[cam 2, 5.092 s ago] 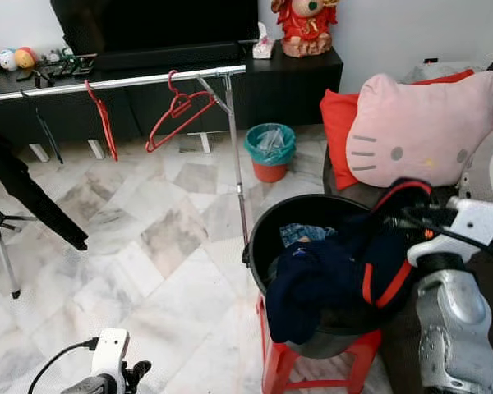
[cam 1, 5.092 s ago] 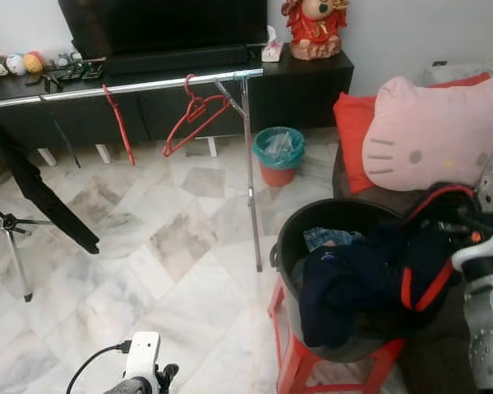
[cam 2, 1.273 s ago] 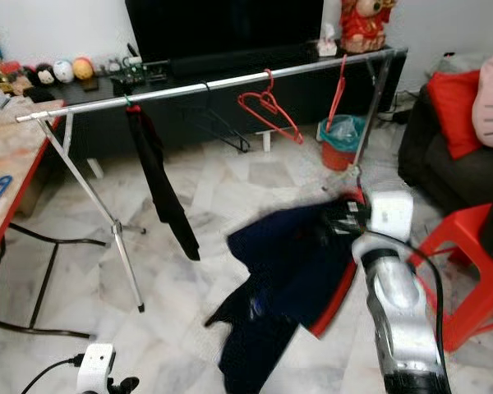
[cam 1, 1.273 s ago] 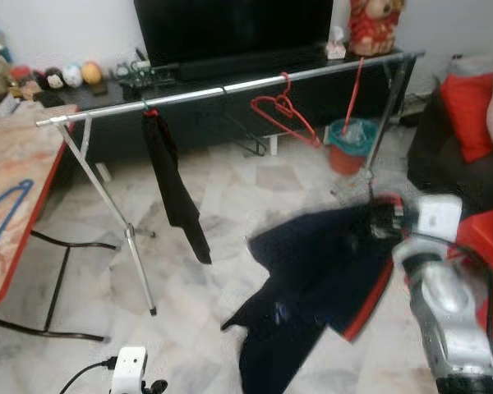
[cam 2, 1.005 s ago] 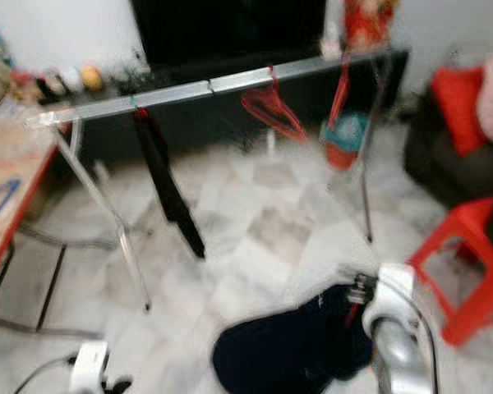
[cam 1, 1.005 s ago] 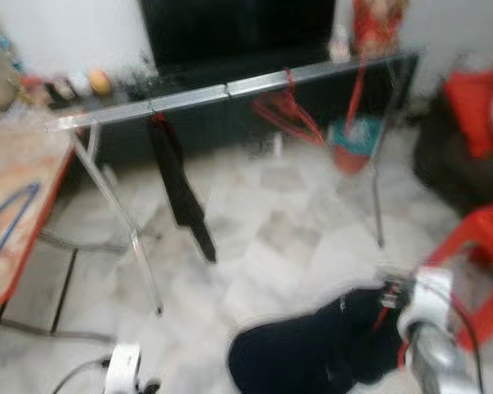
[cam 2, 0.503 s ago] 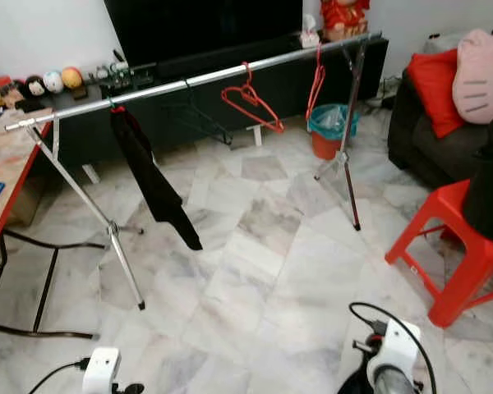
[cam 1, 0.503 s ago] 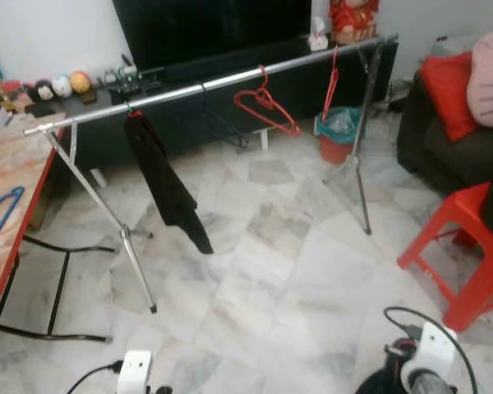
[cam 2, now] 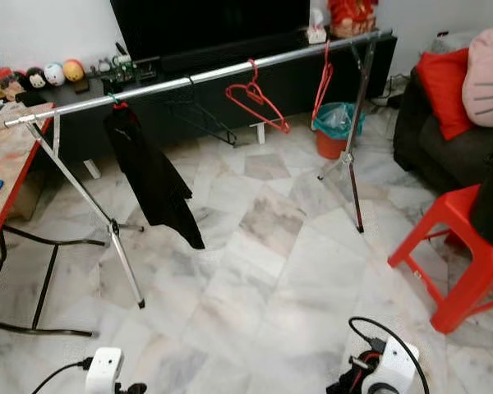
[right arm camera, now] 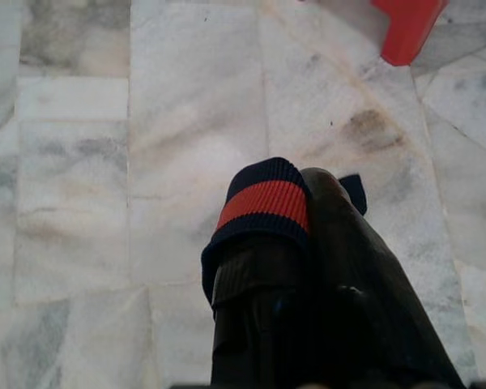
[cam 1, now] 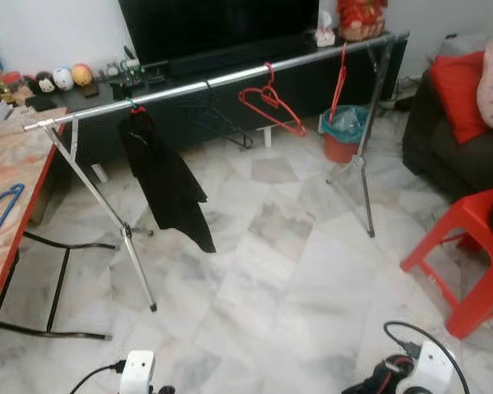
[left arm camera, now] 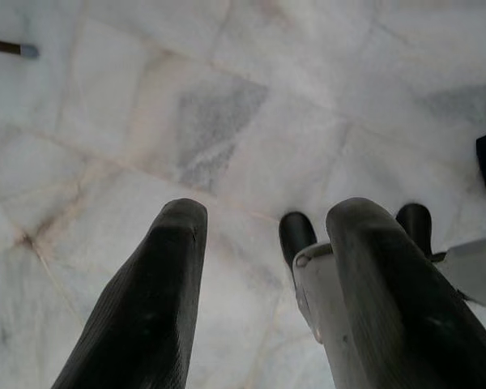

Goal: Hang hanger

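At the far left a blue hanger (cam 1: 2, 215) lies flat on the red-edged surface (cam 1: 16, 168), its long axis running along that surface and towards the robot. Low in the head views, the left hand (left arm camera: 263, 284) hangs beside the robot's body, its two black fingers (left arm camera: 158, 300) well apart over bare marble floor (cam 1: 263, 271), with nothing between them.

Ahead, the silver rail (cam 1: 222, 80) crosses from the surface's far corner up and to the right, standing well apart from both hands. A black garment (cam 1: 166, 185) hangs near its left end; two empty red hangers, one (cam 1: 271, 105) near the middle and one (cam 1: 338, 72) towards the right end, hang further along.

To the right stands a red stool (cam 1: 468, 263). Low on the right, the right hand (right arm camera: 308, 267) points at the floor, its fingers closed tight on a dark garment with a red band (right arm camera: 263, 207), whose cuff wraps over the fingertips.

In my judgement, the free left hand is the nearer to the blue hanger, which lies forward and to its left; the red ones lie straight ahead, up on the rail.
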{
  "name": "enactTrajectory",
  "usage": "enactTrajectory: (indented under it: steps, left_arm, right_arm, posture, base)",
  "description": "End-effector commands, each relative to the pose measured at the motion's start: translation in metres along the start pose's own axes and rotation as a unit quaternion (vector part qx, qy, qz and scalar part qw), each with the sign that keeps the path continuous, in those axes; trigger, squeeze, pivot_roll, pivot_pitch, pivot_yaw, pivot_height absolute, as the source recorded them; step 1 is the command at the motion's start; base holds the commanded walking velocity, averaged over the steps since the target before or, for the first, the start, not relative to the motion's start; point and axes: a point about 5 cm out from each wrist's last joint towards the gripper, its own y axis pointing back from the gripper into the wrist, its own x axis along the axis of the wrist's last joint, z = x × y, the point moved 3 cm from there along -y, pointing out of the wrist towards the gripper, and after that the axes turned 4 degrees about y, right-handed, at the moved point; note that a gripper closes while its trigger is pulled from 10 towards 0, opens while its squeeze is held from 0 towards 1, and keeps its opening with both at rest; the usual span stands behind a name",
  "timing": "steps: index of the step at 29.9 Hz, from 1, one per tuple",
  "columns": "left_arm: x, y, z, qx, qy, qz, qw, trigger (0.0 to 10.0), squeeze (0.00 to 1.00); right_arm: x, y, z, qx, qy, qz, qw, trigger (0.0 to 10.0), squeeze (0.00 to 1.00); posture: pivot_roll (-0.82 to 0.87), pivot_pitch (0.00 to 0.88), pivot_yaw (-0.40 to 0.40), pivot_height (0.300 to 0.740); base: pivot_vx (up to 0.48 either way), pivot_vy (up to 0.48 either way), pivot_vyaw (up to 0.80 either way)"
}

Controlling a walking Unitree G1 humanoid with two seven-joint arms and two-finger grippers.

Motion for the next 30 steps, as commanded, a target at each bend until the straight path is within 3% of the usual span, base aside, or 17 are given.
enactTrajectory:
  steps: [1,19,30]
  left_arm:
    - [0.002,0.001,-0.007,0.011,0.001,0.0,1.0,10.0,0.0]
    - [0.003,0.001,-0.006,0.013,0.004,0.003,1.0,10.0,0.0]
    - [0.003,0.001,-0.006,0.013,0.004,0.003,1.0,10.0,0.0]
  right_arm:
    - [-0.008,0.002,-0.001,-0.004,-0.005,-0.013,1.0,10.0,0.0]
    - [-0.007,0.002,-0.001,-0.013,-0.018,-0.01,1.0,10.0,0.0]
    - [-0.007,0.002,0.01,-0.034,-0.03,-0.009,0.999,10.0,0.0]
  posture:
    - [-0.13,0.0,0.098,0.74]
    - [-0.13,0.0,0.098,0.74]
    - [-0.13,0.0,0.098,0.74]
  base:
    - [0.326,0.0,0.0]
    - [0.326,0.0,0.0]
    - [0.327,0.0,0.0]
